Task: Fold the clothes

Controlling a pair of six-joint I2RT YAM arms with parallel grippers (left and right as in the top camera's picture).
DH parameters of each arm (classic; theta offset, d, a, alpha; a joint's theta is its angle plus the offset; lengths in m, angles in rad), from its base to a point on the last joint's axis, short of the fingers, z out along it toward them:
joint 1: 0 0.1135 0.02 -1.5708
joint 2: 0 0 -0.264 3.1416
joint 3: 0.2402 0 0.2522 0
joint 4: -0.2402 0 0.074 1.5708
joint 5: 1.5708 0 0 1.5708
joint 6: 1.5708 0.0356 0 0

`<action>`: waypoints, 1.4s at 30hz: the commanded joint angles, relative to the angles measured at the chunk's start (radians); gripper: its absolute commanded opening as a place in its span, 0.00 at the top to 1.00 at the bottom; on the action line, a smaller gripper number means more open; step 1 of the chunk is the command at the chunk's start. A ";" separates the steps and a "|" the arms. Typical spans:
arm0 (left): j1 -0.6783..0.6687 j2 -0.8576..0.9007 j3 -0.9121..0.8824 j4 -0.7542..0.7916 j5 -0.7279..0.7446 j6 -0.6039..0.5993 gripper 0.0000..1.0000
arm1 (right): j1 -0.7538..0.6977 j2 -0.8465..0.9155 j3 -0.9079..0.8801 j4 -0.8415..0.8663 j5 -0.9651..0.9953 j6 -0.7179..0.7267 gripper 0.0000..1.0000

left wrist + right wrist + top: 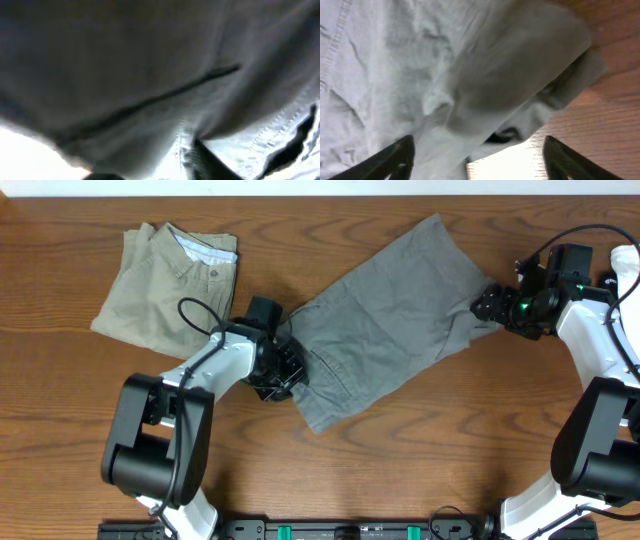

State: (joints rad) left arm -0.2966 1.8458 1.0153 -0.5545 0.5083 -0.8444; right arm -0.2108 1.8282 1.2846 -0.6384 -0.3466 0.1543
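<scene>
**Overhead view:** A wooden table (400,480) seen from above. A pair of grey shorts (385,320) lies flat and aslant across its middle. A pair of khaki shorts (165,285) sits loosely folded at the far left. The left gripper (283,372) is down on the grey pair's near left end, and the right gripper (487,305) is at its far right end. No box, bin or basket is in sight.

**Left wrist view:** Blurred grey cloth fills the frame, crossed by a dark pocket slit (165,95). The jaws are hidden, so I cannot tell whether they have hold of anything.

**Right wrist view:** Two dark fingers (395,160) stand wide apart. The doubled hem (560,95) lies between them, not pinched.

The cotton looks light and limp and will likely sag when lifted. The stitched hems and waistband seem the firmest places to pinch.
</scene>
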 commanded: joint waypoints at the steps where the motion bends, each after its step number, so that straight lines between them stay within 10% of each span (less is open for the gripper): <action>1: -0.005 0.072 -0.034 0.018 0.009 0.020 0.76 | 0.003 -0.006 0.002 0.011 -0.064 -0.039 0.24; 6: 0.004 0.043 -0.001 0.029 0.034 0.217 0.89 | 0.003 -0.044 0.002 0.002 -0.088 -0.052 0.38; 14: 0.095 0.039 0.085 -0.037 -0.179 0.355 0.94 | 0.043 -0.069 -0.003 0.035 -0.114 -0.078 0.90; 25: 0.172 0.039 0.090 0.181 -0.157 0.519 0.94 | 0.152 0.157 -0.050 0.294 -0.114 -0.046 0.97; 42: 0.205 0.037 0.165 0.200 -0.149 0.545 0.93 | 0.120 0.149 -0.051 -0.266 0.513 0.169 0.99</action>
State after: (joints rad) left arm -0.1223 1.8748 1.1305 -0.3439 0.4026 -0.3130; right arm -0.0742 1.9793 1.2724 -0.8799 -0.1108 0.2779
